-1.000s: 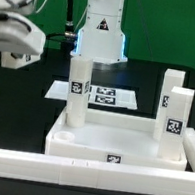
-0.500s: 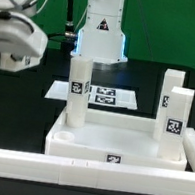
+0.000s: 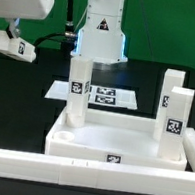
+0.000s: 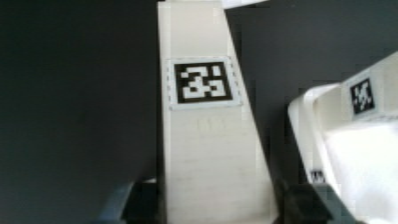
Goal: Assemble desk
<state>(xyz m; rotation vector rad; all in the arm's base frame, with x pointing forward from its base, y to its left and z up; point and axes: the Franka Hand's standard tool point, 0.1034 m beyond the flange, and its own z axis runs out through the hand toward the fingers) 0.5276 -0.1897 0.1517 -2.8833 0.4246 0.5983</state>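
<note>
Fingers (image 4: pixel 139 196) of the gripper (image 4: pixel 208 200) are clamped on either side of a white desk leg (image 4: pixel 201 120), its square tag facing the wrist camera. In the exterior view the gripper (image 3: pixel 14 45) sits at the far upper left, holding this leg. Compared with half a second ago, it has risen and tilted, so less of the hand is in frame and the tagged leg hangs higher at the left edge. By judgement, the leg is being carried toward a free socket. Tabletop (image 3: pixel 129 141) lies at the near centre, rim up. One leg (image 3: pixel 78 91) stands at its far left corner, two more legs (image 3: pixel 177 115) at the exterior view's right. Beyond lies the marker board (image 3: pixel 111 96); a white border bar (image 3: pixel 85 169) runs along the near edge.
</note>
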